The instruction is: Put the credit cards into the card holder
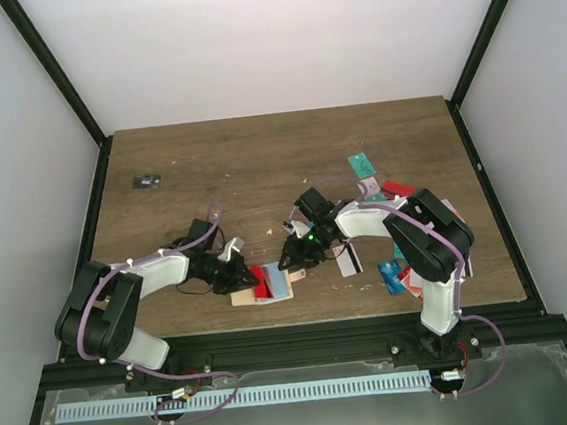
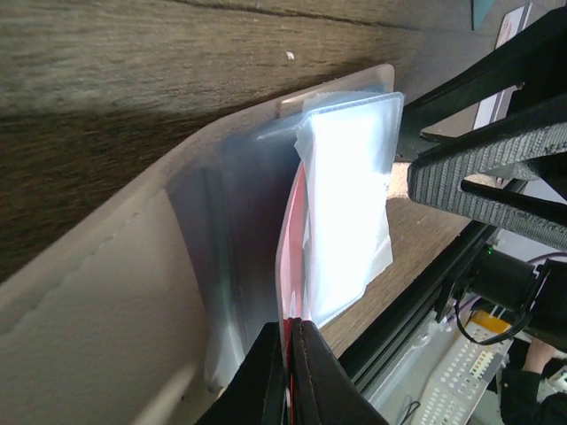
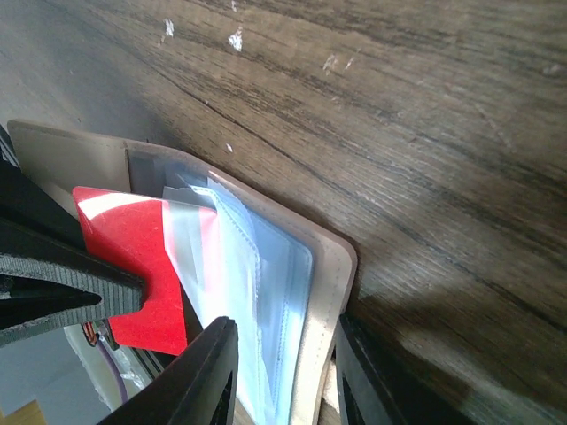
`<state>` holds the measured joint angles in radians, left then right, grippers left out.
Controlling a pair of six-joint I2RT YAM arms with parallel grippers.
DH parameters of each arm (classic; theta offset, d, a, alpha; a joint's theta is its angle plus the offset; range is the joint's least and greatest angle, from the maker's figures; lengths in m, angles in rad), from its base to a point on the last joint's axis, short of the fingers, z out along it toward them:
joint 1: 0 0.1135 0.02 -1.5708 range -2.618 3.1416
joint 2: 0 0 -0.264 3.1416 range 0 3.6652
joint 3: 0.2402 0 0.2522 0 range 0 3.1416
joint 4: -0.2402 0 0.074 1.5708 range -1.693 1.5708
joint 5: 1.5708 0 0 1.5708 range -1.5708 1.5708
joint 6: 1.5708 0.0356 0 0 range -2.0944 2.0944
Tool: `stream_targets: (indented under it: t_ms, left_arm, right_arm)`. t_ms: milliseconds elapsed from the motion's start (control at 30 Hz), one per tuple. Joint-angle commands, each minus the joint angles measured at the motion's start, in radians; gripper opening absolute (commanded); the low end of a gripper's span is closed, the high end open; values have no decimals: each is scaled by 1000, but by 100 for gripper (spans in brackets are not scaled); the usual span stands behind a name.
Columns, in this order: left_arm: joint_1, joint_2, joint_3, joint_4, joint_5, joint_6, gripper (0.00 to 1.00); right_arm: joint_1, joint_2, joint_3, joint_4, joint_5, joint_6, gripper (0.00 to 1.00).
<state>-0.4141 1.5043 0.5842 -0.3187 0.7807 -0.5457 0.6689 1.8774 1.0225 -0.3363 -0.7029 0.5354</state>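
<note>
The beige card holder [image 1: 244,298] lies open near the table's front edge, its clear sleeves [image 3: 266,283] fanned up. My left gripper [image 1: 244,274] [image 2: 292,326] is shut on a red credit card [image 2: 288,266] [image 3: 120,248], whose far end sits inside one clear sleeve. My right gripper [image 1: 290,260] [image 3: 285,354] straddles the holder's right flap [image 3: 328,283], one finger over the sleeves and one just past the beige cover's outer edge, not gripping it. More credit cards lie at the right: a teal one [image 1: 361,163], a red one [image 1: 394,190], and a white one with a black stripe [image 1: 348,256].
A heap of teal, red and blue cards [image 1: 395,277] lies by the right arm. A tiny dark flat object [image 1: 146,181] sits at the far left. The black frame rail [image 1: 275,334] runs just in front of the holder's near side.
</note>
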Motion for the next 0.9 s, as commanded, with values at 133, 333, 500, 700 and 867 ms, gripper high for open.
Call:
stream_targets:
  t_ms: [133,333,500,700,867]
  left_arm:
    - [-12,10,-58,130,-40,-76,4]
    - [-21,9,-69,159,-44,-95,4]
    - [-26,35,-70,164,-47,-91,4]
    - [-33,49,-59,158,-43,-78,4]
    - [-43,76,-54,158,-42,-67,4]
  right_arm:
    - [-6,-69,14,-46,0,-20,34]
    - [-6,-112,68,-138,36,-91,36]
    - [-6,-153,51,-167,18,-99,37]
    - [-6,-185,-53,-96,-25,-57,28]
    - [-6,-148,-109,-54,-22,-49,21]
